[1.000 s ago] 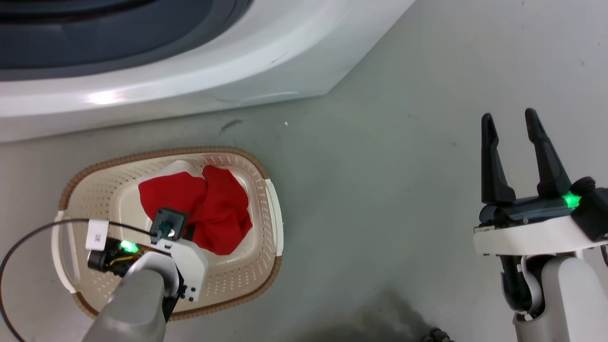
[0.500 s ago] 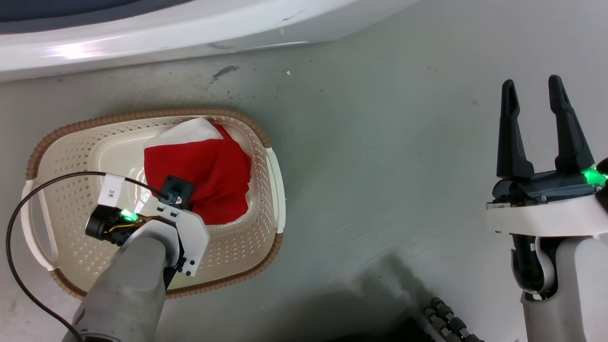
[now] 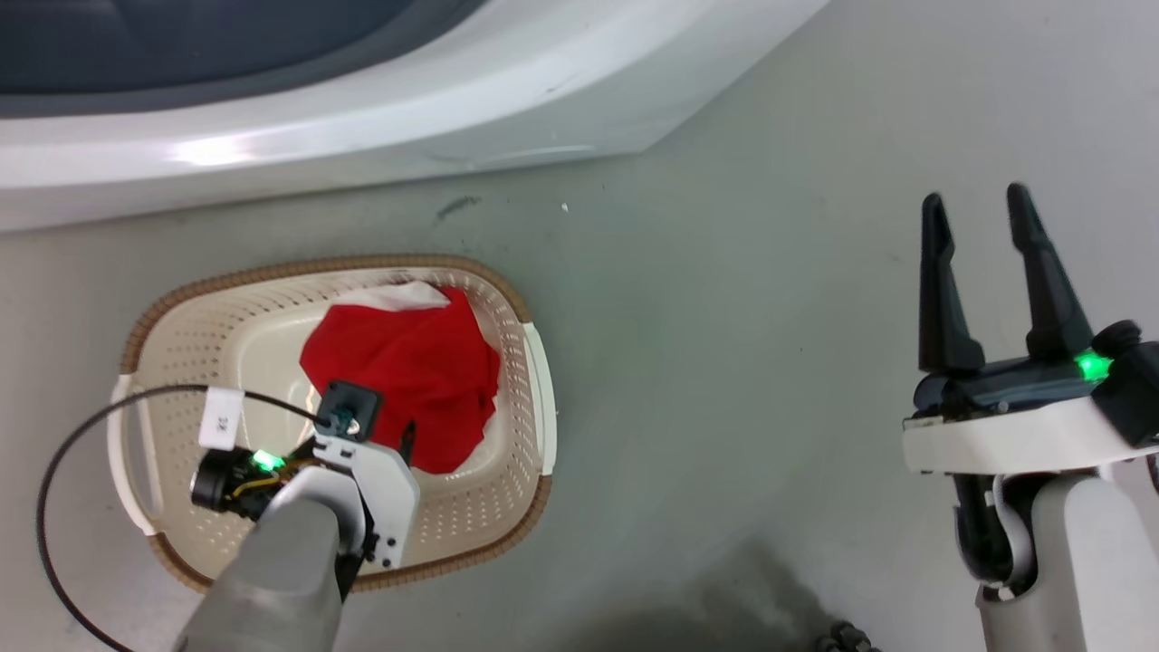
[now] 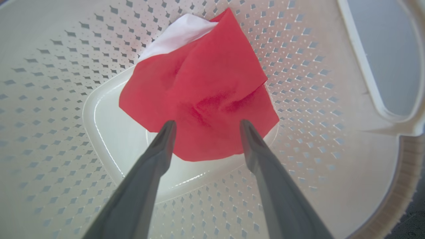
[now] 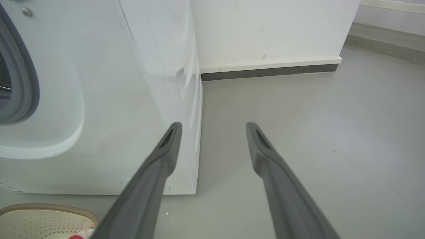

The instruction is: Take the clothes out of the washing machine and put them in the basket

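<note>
The clothes (image 3: 407,371) are a crumpled red garment with a white patch at its far edge, lying inside the cream basket (image 3: 317,269) on the floor. The left wrist view shows my left gripper (image 4: 206,124) open just above the red garment (image 4: 206,83), fingers spread, gripping nothing, with the basket's perforated wall (image 4: 49,83) all around. My right gripper (image 3: 976,201) stands open and empty over bare floor at the right. The white washing machine (image 3: 362,118) runs along the top; its grey seal (image 5: 20,83) shows in the right wrist view, left of my right gripper (image 5: 214,125).
The floor (image 3: 724,317) is smooth grey. A black cable (image 3: 54,471) loops from my left wrist over the basket's left side. A white wall with dark skirting (image 5: 265,71) stands behind the machine. A dark ribbed part (image 3: 842,638) shows at the bottom edge.
The head camera has shifted, so the whole picture moved. The red garment now lies flatter and lower in the basket, with less white showing. The right gripper keeps its open pose.
</note>
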Robot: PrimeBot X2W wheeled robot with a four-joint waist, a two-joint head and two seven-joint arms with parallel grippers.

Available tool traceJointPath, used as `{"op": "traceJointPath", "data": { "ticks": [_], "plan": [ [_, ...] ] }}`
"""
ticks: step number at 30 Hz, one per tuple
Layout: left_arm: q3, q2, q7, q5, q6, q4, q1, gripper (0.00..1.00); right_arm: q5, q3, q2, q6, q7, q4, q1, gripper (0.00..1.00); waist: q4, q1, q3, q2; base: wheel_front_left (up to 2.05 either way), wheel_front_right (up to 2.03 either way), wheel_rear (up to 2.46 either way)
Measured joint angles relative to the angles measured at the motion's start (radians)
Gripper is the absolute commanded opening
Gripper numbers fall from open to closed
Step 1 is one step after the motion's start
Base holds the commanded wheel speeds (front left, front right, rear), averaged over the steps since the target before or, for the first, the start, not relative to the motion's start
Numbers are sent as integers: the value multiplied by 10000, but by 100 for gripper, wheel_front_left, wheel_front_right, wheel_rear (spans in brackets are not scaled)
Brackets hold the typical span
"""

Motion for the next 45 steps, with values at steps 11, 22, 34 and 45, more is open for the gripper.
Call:
{"op": "traceJointPath", "data": {
  "ticks": [11, 22, 34, 45],
  "plan": [
    [199, -359, -249, -347, 249, -1685, 1563, 100, -349, 178, 2, 2, 0, 430, 1017, 100, 375, 0, -2125, 0, 0, 0, 0],
    [1344, -244, -247, -606, 780, -5885, 4177, 100, -481, 274, 0, 0, 2, 771, 2107, 100, 799, -2, -4314, 0, 0, 0, 0],
    [2790, -543, -249, -128, 1277, -9672, 5723, 100, -483, 368, 0, 0, 2, 882, 2509, 100, 938, -3, -5309, 0, 0, 0, 0],
    [3618, -499, -249, 188, 1014, -10134, 5008, 100, -382, 439, -2, 0, 2, 779, 2350, 100, 562, -2, -4995, 0, 0, 0, 0]
  ]
}}
